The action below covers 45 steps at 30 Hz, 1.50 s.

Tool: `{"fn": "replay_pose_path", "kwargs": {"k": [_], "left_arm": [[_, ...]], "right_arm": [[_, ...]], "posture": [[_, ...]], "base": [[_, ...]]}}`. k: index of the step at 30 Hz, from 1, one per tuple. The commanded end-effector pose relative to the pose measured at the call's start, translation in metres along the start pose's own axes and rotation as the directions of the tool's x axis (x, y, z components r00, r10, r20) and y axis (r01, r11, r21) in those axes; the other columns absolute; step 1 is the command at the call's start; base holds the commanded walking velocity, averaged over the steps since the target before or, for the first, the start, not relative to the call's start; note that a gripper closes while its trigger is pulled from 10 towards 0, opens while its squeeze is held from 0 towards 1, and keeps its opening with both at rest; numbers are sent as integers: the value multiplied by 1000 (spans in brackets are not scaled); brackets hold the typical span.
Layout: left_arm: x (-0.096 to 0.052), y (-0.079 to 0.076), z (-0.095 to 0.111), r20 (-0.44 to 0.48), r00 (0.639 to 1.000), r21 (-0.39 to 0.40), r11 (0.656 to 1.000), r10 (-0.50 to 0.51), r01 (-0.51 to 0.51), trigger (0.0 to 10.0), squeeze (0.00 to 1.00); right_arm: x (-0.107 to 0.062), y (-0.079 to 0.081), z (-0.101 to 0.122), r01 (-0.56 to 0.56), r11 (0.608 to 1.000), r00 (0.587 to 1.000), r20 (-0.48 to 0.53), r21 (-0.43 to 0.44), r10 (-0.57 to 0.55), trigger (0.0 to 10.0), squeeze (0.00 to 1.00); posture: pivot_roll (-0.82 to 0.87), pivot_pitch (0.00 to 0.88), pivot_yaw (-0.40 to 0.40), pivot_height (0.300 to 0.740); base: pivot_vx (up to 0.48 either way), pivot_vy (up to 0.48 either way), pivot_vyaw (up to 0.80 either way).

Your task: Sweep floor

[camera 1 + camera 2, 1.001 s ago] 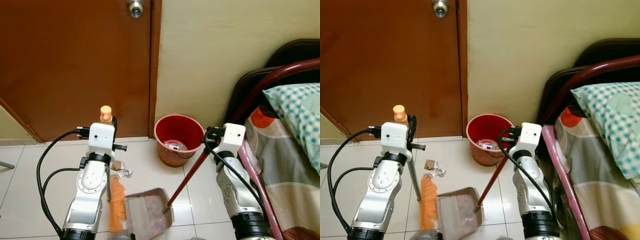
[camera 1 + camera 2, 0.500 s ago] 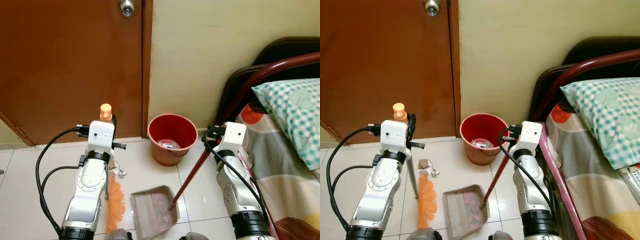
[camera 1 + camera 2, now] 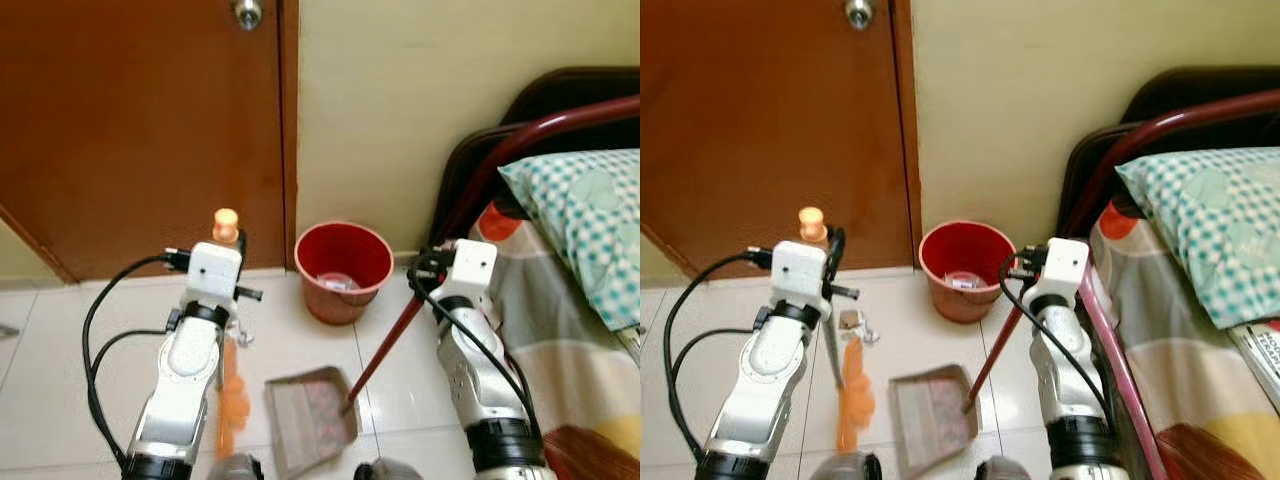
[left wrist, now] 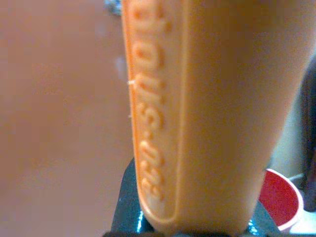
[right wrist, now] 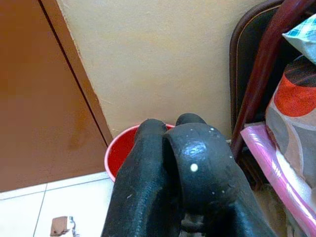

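Nearest the robot, at 6 o'clock on the tiled floor (image 3: 60,380), lay the grey dustpan (image 3: 310,415), its red handle (image 3: 385,340) rising toward 2 o'clock into the right gripper (image 3: 425,268), whose jaws were closed around the top of it. At 8 o'clock the orange broom (image 3: 231,395) stood upright, blurred bristles on the tiles just beside the dustpan; the left gripper (image 3: 232,242) had its jaws clamped on the broom's orange grip (image 4: 207,113). A scrap of litter (image 3: 852,322) lay near the bristles. Farther, at 12 o'clock, a red bucket (image 3: 343,268) stood against the wall, beside the brown door (image 3: 140,120). A bed (image 3: 580,270) with a checked pillow (image 3: 1210,215) was at 3 o'clock.
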<state>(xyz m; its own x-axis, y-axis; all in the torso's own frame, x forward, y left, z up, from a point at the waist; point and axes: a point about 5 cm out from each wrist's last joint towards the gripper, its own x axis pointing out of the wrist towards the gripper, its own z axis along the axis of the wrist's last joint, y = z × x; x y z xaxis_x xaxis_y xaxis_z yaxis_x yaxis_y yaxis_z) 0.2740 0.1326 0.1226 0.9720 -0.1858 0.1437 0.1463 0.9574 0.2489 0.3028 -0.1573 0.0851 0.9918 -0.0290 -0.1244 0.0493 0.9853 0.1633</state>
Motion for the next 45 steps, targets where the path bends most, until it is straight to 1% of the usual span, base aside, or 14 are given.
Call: {"fn": "replay_pose_path", "kwargs": {"k": [1,7,9,10,11,13,15,19,23,24,26,29,40,45], "left_arm": [[10,-4,17,97,994,43,998,-43,39,10000,0],[27,-5,26,135,990,38,999,-44,40,10000,0],[34,-10,27,151,986,40,997,-67,61,10000,0],[42,-19,30,169,980,65,993,-104,94,10000,0],[42,-19,30,169,980,65,993,-104,94,10000,0],[55,-28,36,189,972,71,989,-142,131,10000,0],[59,-31,37,189,969,78,986,-160,148,10000,0],[68,-43,26,133,959,119,964,-252,237,10000,0],[70,-46,2,-6,955,166,942,-295,292,10000,0],[70,-46,2,-6,955,166,942,-295,292,10000,0],[70,-44,-12,-87,955,103,951,-283,291,10000,0],[70,-46,-19,-130,949,91,949,-288,301,10000,0],[58,-70,-19,-126,934,-76,942,-334,327,10000,0],[42,-78,-19,-138,933,-168,936,-332,308,10000,0]], "right_arm": [[2,-3,9,8,1000,999,39,21,-9,10000,0],[-1,-8,9,20,999,999,30,26,-21,10000,0],[-4,-9,10,-11,997,1000,30,74,8,10000,0],[-7,-12,12,-21,998,999,38,66,19,10000,0],[-7,-12,12,-21,998,999,38,66,19,10000,0],[-14,-22,12,5,1000,999,37,31,-6,10000,0],[-16,-27,12,19,1000,999,36,18,-20,10000,0],[-24,-44,13,77,997,996,35,-1,-77,10000,0],[-23,-46,15,86,996,996,36,-10,-86,10000,0],[-23,-46,15,86,996,996,36,-10,-86,10000,0],[-22,-42,15,78,997,996,35,-14,-77,10000,0],[-20,-40,16,72,997,997,33,-14,-71,10000,0],[-17,-37,16,60,998,998,29,-17,-60,10000,0],[-14,-37,17,63,998,997,34,-27,-62,10000,0]], "posture": [[2,92,-36,740],[-3,94,-35,740],[-2,98,-41,740],[-8,102,-35,740],[-8,102,-35,740],[-32,103,-27,740],[-38,104,-24,740],[-59,109,-14,740],[-62,112,-16,740],[-62,112,-16,740],[-59,112,-18,740],[-59,111,-19,740],[-57,109,-20,740],[-49,108,-20,740]], "base": [[0,0,0],[0,0,0],[0,0,0],[0,0,0],[0,0,0],[0,0,0],[0,0,0],[0,0,0],[0,0,0],[0,0,0],[0,0,0],[0,0,0],[0,0,0],[0,0,0]]}}
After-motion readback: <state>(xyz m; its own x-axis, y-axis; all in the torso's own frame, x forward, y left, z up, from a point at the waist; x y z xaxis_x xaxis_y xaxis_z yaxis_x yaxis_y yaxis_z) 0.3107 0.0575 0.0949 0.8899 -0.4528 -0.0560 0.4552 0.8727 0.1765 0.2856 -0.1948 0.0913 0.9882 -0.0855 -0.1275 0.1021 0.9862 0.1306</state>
